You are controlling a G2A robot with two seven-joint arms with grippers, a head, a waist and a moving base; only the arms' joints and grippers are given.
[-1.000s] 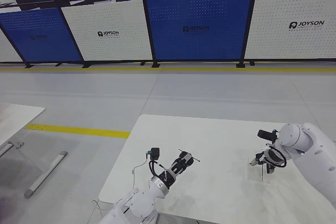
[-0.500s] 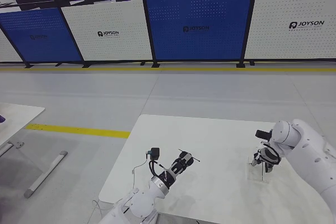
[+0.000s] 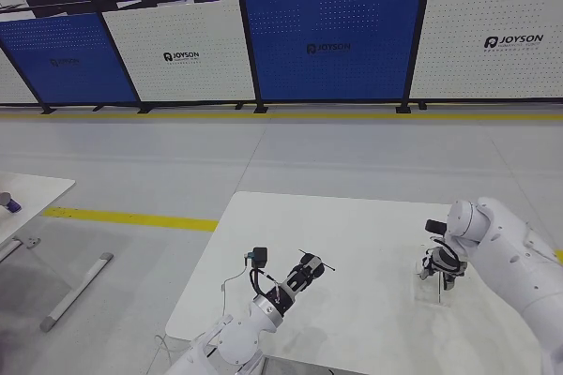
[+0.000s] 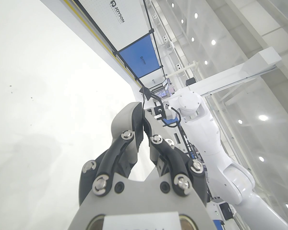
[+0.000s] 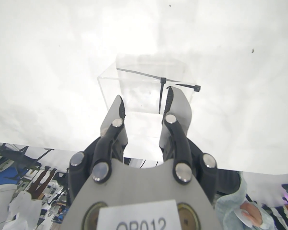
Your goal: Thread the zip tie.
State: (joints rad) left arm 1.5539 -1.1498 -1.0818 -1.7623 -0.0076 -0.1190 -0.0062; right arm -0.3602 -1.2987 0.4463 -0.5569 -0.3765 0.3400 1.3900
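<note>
Over on the left part of the table (image 3: 357,225), my left tool (image 4: 142,113) is pressed together on the zip tie (image 4: 145,93). I'm pinching it near its middle, so an end pokes out on each side of the tips, free for lining up, I reckon. Across to the right, my right tool (image 5: 144,93) hangs spread wide just above a clear box (image 5: 104,89) with other ties (image 5: 139,74) lying across its rim, one dangling down. My guess is the box keeps them lifted off the table so my tips can get around one.
</note>
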